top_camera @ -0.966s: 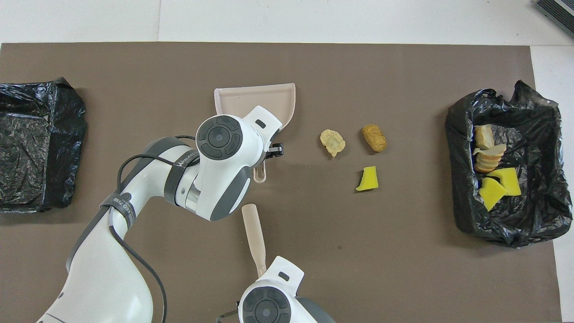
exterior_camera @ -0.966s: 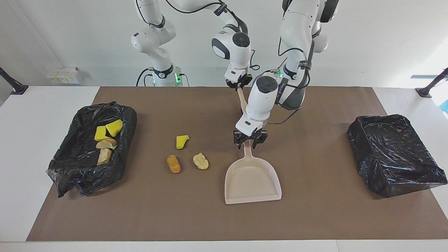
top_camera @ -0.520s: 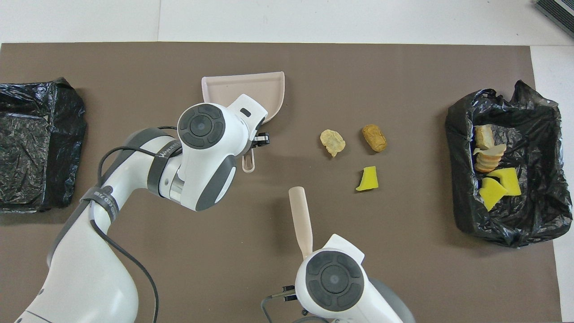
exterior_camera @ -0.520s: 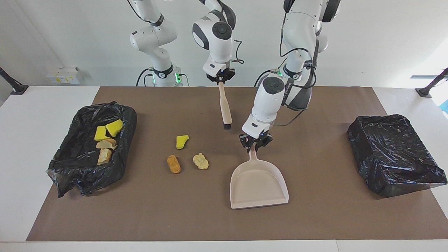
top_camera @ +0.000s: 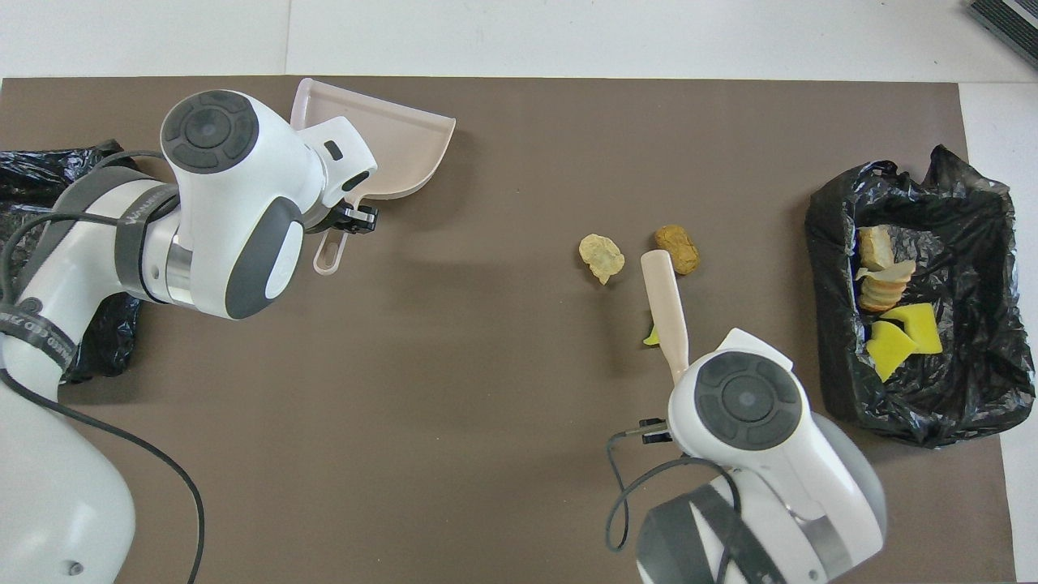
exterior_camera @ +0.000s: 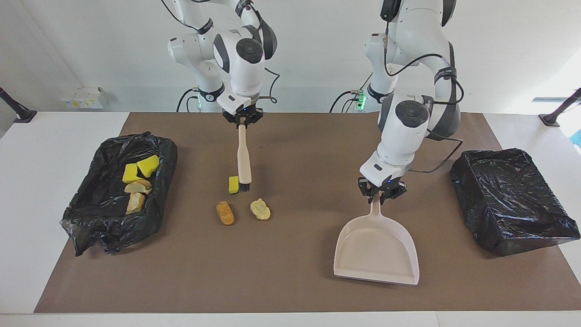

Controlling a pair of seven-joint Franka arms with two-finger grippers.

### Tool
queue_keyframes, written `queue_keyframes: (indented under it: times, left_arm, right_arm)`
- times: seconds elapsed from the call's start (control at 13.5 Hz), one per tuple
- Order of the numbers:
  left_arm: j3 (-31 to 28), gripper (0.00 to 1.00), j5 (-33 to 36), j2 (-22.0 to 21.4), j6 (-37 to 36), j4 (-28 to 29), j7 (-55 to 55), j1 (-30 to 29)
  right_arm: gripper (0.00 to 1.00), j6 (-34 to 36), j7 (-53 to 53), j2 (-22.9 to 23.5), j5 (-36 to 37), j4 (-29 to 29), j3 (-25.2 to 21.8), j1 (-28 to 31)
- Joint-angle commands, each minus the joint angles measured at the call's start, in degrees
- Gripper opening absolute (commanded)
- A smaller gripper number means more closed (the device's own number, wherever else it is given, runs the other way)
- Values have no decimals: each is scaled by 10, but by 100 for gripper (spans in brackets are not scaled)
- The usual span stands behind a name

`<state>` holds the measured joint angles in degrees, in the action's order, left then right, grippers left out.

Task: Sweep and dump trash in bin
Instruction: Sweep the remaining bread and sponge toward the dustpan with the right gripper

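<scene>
Three trash bits lie loose on the brown mat: a yellow sponge chunk (exterior_camera: 233,184), an orange-striped piece (exterior_camera: 225,212) (top_camera: 677,248) and a pale bread-like piece (exterior_camera: 260,209) (top_camera: 602,257). My right gripper (exterior_camera: 243,119) is shut on the handle of a beige brush (exterior_camera: 244,156) (top_camera: 665,300). The brush's dark bristles stand right beside the yellow chunk. From overhead the brush hides most of that chunk. My left gripper (exterior_camera: 381,194) (top_camera: 345,223) is shut on the handle of the beige dustpan (exterior_camera: 376,247) (top_camera: 389,146). The pan's mouth points away from the robots.
A black-bagged bin (exterior_camera: 91,218) (top_camera: 957,389) at the right arm's end holds several trash pieces, yellow chunks (exterior_camera: 140,167) and bread bits (exterior_camera: 136,195). A second black-bagged bin (exterior_camera: 513,200) (top_camera: 32,178) stands at the left arm's end.
My left gripper closed on the dustpan handle and carried the pan toward the left arm's end. My right arm swung the brush over to the loose trash, bristles down beside the yellow chunk.
</scene>
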<state>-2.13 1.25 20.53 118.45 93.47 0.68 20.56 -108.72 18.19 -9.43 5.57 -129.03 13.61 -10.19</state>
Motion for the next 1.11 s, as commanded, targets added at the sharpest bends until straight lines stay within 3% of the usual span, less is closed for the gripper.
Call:
queue_keyframes:
  times: [0.0,0.07,0.22,0.37,0.52,0.74,1.04]
  left_arm:
    - [4,0,0,-11,-20,3,133,-17]
    - [4,0,0,-13,-26,5,153,-19]
    - [5,0,-2,-17,-38,9,234,-22]
    - [5,0,-2,-23,-43,14,406,-28]
    - [5,0,-15,-29,-66,22,483,-38]
    - [5,0,-43,-65,-62,91,609,-38]
    - [10,0,-46,-69,-50,134,542,24]
  right_arm:
    - [0,-68,-79,43,58,2,7,72]
    - [0,-109,-85,75,88,8,8,94]
    - [0,-124,-85,125,121,42,8,104]
    - [0,-121,-85,128,124,40,9,104]
    - [0,-120,-85,138,119,36,11,105]
    - [0,-104,-83,143,50,35,12,95]
    - [0,-88,-65,154,-35,37,12,62]
